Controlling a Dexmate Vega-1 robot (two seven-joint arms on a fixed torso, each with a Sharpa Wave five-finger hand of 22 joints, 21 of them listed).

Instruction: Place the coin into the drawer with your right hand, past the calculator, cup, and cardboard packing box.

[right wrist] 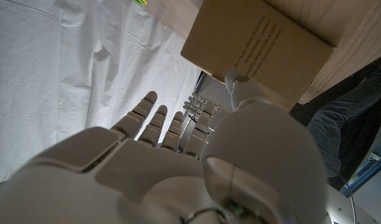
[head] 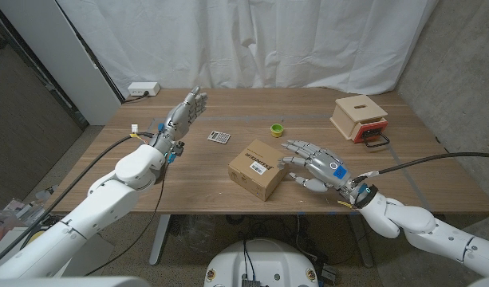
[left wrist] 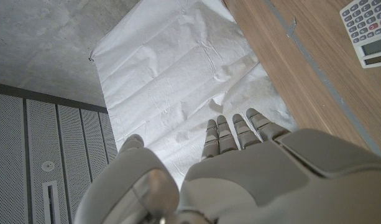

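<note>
White curtain behind a wooden table (head: 188, 171): my right hand (head: 320, 166), fingers spread and empty, hovers beside the cardboard packing box (head: 258, 168); left hand (head: 183, 114) open. Coin's whereabouts unclear; likely thin, slippery, best pinched by its rim. Drawer (head: 360, 118) sits far right.

wooden drawer (head: 360, 117) closed, far from box (head: 258, 168).
</note>
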